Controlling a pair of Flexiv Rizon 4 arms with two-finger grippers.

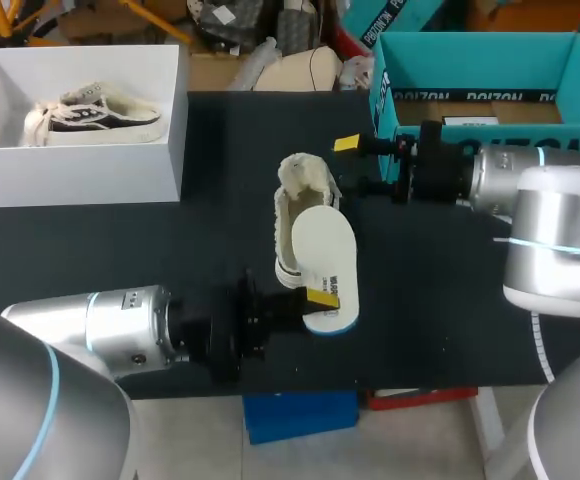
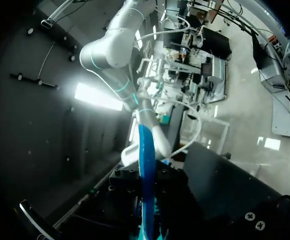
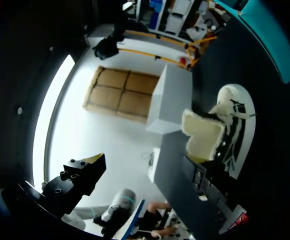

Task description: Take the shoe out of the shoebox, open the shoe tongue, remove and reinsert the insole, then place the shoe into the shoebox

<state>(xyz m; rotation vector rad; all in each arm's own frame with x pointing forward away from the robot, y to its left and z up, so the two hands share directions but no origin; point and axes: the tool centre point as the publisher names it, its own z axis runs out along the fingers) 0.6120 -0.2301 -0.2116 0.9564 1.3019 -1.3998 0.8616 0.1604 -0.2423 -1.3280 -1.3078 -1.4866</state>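
Here left arm (image 1: pixel 120 325) lies level, jaws pinching the insole (image 1: pixel 325 245); right arm (image 1: pixel 510 175) likewise, jaws gaping beside the shoe (image 1: pixel 285 225)

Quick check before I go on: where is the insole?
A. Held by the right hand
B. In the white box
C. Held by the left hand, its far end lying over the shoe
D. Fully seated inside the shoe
C: the left hand grips the near end of the insole, whose far end lies over the shoe; the right hand is open and holds nothing.
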